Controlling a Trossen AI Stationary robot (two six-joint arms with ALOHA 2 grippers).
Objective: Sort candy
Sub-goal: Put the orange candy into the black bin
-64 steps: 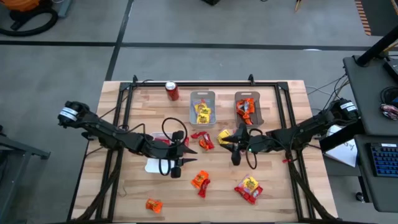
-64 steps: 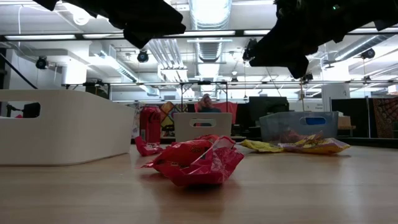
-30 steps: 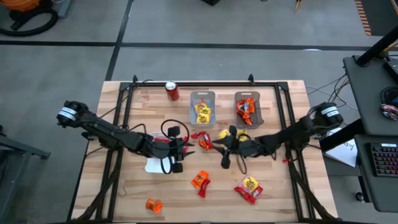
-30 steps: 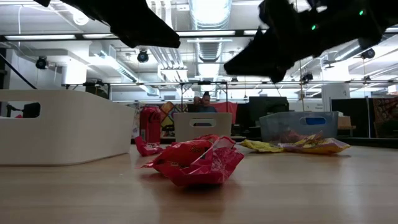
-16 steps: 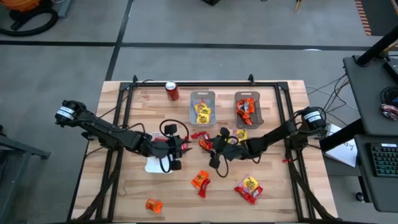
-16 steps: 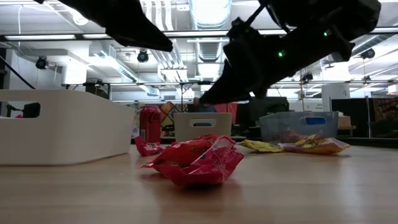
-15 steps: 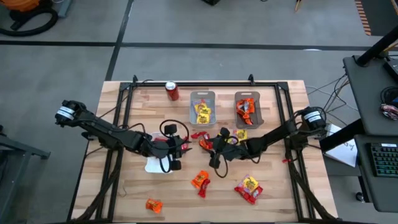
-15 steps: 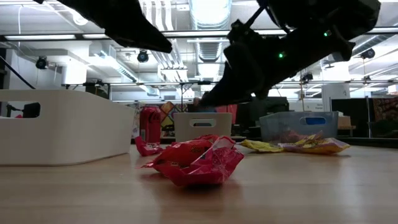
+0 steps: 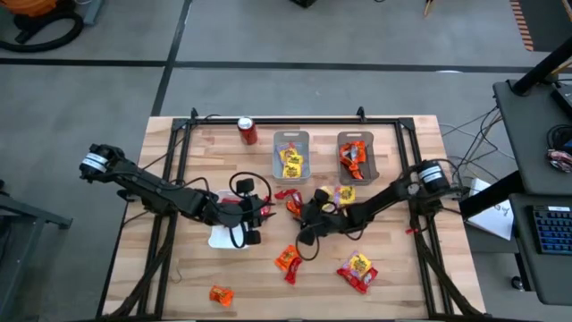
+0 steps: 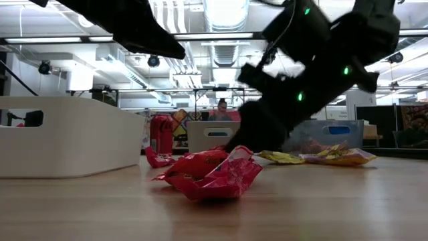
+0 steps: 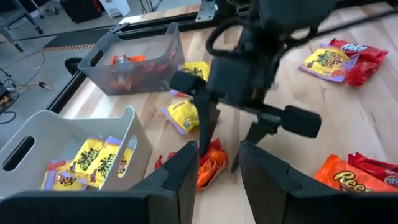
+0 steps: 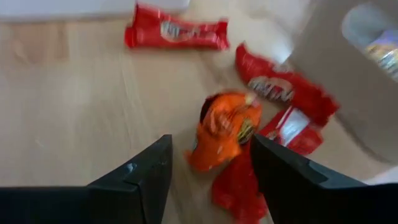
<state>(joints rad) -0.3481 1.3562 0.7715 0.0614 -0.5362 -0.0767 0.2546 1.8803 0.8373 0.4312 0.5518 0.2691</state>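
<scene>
The right claw (image 9: 297,213), fingers spread, straddles an orange Reese's packet (image 12: 225,129); left claw state unclear.

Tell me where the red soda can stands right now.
In the high view, the red soda can stands upright near the table's far edge, left of the tray of yellow candy.

Reading "KitKat" on a red packet (image 11: 350,48) among the candy on the table, and "Reese's" on an orange packet (image 11: 350,177) lying nearer. Printing on the other wrappers staying too blurred to read.
</scene>
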